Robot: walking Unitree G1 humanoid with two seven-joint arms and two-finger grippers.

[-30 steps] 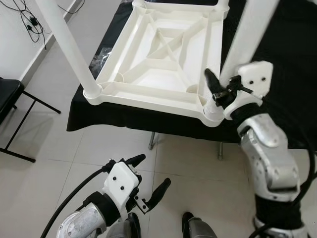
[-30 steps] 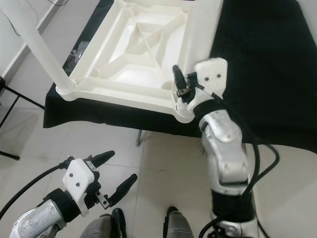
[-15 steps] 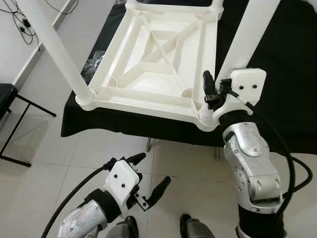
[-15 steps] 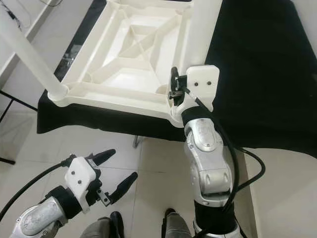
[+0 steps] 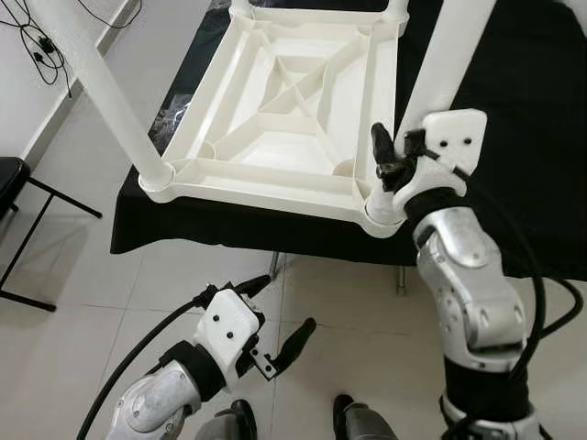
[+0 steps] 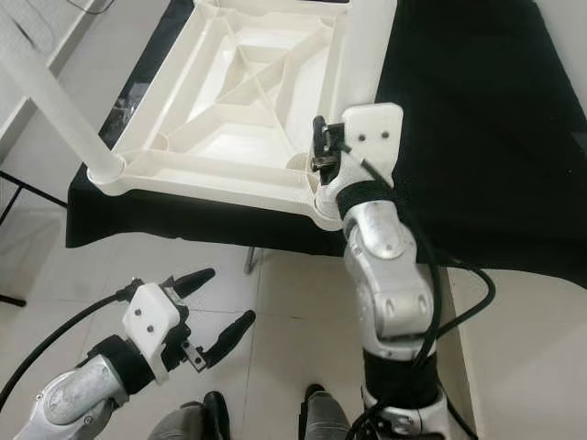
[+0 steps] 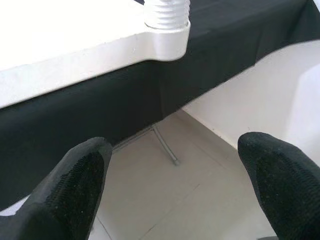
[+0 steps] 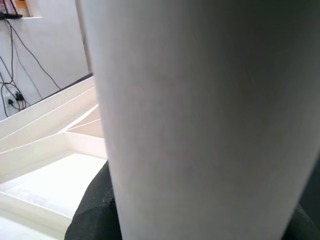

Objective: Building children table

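A white plastic children's table (image 5: 284,110) lies upside down on a black-clothed table (image 5: 541,110). White legs stand up from its corners: the front left leg (image 5: 96,82) and the front right leg (image 5: 449,55). My right gripper (image 5: 404,158) is shut on the front right leg just above its corner socket (image 5: 381,209); the right wrist view has the leg (image 8: 200,115) between two black fingers (image 8: 95,210). My left gripper (image 5: 289,302) hangs open in front of the table's edge, holding nothing (image 7: 175,165).
A black chair (image 5: 14,183) stands at the far left, with cables (image 5: 37,46) on the wall. Metal legs (image 5: 278,264) hold up the clothed table. My feet (image 5: 353,417) are on the tiles below.
The view has shifted slightly. My right wrist has risen a little along the leg, still closed round it. The left gripper stays open in the same place.
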